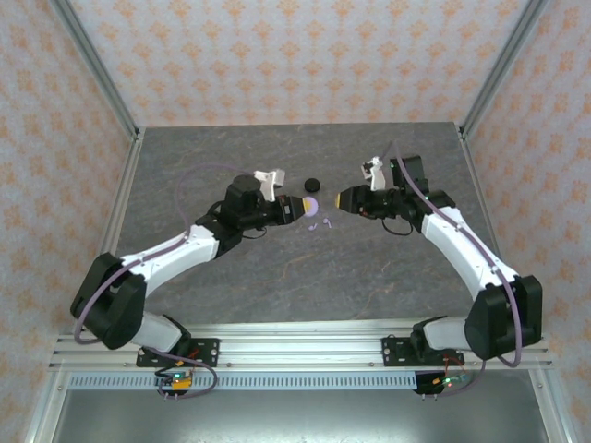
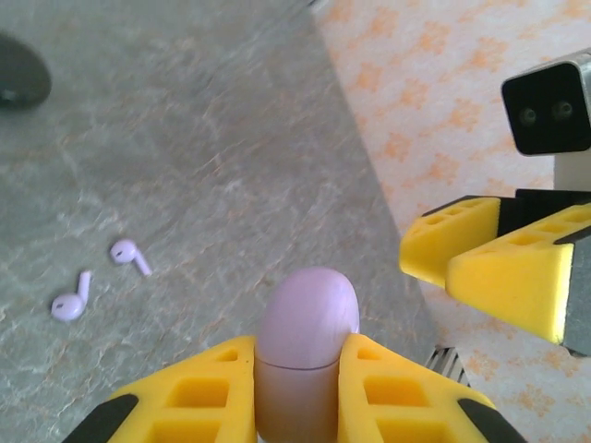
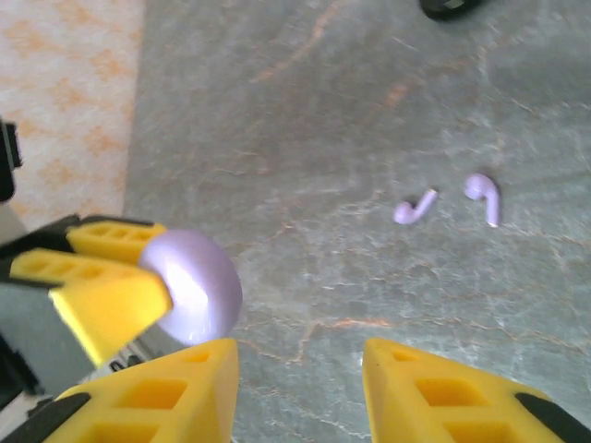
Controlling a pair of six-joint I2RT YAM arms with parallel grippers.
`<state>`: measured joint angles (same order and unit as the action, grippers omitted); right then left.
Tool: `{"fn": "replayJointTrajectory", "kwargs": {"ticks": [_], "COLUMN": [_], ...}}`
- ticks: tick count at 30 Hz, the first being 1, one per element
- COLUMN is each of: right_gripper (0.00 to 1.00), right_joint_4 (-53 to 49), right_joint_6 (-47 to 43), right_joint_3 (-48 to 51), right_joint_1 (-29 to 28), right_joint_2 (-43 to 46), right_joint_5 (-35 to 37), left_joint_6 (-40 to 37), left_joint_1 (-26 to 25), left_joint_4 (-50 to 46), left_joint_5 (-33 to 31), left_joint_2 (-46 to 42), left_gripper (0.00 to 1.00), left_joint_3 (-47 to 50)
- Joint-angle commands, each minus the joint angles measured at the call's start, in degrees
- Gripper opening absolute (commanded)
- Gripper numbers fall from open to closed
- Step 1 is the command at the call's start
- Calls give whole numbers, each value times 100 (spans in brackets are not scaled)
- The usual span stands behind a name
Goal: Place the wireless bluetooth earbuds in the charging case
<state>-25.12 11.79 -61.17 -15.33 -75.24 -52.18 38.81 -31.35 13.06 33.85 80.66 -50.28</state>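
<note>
Lavender earbuds [image 2: 129, 256], two of them, lie loose on the worktop [image 2: 185, 138], just beside each other and near both hands. They look light, hard and glossy, likely to skid; pinching across the bulb seems safest. Meanwhile the left hand [image 2: 297, 355] is clamped on the smooth case [image 2: 307, 314], while the right hand [image 3: 300, 369] stands parted and empty, close by.

Blurred dark round object [image 2: 18, 72] being cropped at left wrist view's edge, pale lavender rounded case [image 2: 307, 318] sitting half hidden between yellow ribbed fingers [image 2: 199, 397], 2 tiny lavender earbuds [image 1: 326, 221] appearing distinct at left.
</note>
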Motion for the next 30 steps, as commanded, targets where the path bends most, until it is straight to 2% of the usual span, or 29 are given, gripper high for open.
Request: {"fn": "replayJointTrajectory", "kwargs": {"ticks": [1,6,17,30], "right_gripper": [43,44,47,48], "right_joint_4": [-173,-67,76,-184], "right_joint_6": [-378,-309,-353,-568], "right_joint_3": [-393,-697,-1047,-1348], "right_joint_1": [1,-14,-335,-660], "right_joint_2": [236,252,134,-236], "right_joint_5": [-553,-1126,-1432,-1511], "left_joint_6": [-574,-673,-725,-787], "left_joint_1": [37,80,90,90], "left_joint_4": [-40,59,211,257], "left_joint_5": [215,406,989,1089], "left_joint_2": [-495,-901,-1064,-1261], "left_gripper": [20,23,23,23], "left_joint_3": [-15,-47,-274,-247]}}
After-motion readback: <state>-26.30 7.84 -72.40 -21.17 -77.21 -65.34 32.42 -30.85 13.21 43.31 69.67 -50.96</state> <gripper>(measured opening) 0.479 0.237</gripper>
